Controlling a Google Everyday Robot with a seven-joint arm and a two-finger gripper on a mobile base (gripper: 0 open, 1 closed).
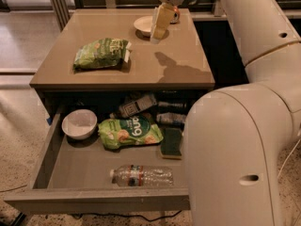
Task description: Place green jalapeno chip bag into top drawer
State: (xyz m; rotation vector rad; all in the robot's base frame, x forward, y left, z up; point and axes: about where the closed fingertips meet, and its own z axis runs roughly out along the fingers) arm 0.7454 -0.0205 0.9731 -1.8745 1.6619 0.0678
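The green jalapeno chip bag [101, 53] lies flat on the left half of the worktop [94, 22], its white end strip turned to the right, near the front edge and well apart from everything else up there. Below it the top drawer [94, 202] stands pulled wide open, and the bag is not in it.

Inside the drawer, a white bowl [79, 124] sits at the back left. Just beside it to the right lies a darker green pouch [130, 133] with big white letters. A green sponge [171, 142] rests to the right of the pouch. A clear water bottle [142, 176] lies on its side near the front panel. A grey packet [137, 105] and some dark things I cannot make out sit further back in the shade under the worktop.

The hand [156, 36] hangs over the far side of the worktop, pointing down, just beside a shallow white dish [142, 25] and well apart from the bag. It carries nothing, and whether it is released or clenched I cannot tell. Its shadow [176, 69] falls on the worktop, right of the bag. The robot's white arm [235, 149] fills the right side of the view and hides the drawer's right end
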